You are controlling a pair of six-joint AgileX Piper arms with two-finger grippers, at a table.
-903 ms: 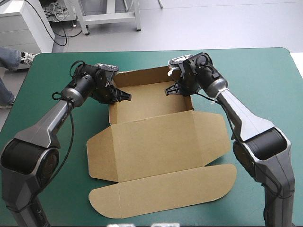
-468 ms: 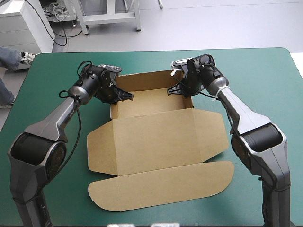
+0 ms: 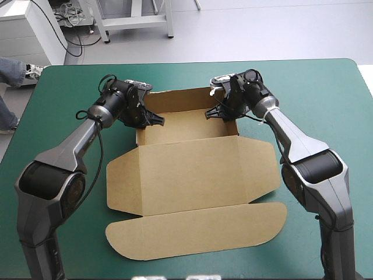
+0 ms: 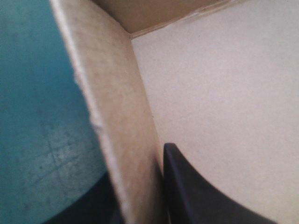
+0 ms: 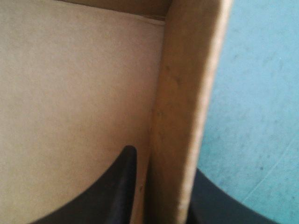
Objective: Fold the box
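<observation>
High view: the brown box [image 3: 186, 125] is seen in the middle of the teal-green table [image 3: 326, 93]. Its tray is toward the far edge with the walls already raised, and its lid [image 3: 192, 175] is spread flat toward the near edge. The tray is judged largely formed; only firming of the side walls seems left.

Left wrist view: the left side wall [image 4: 121, 130] stands between the open black fingers of the left gripper [image 4: 138, 161], one finger inside the tray.

Right wrist view: the right side wall [image 5: 182, 116] is likewise between the open fingers of the right gripper [image 5: 163, 158].
</observation>
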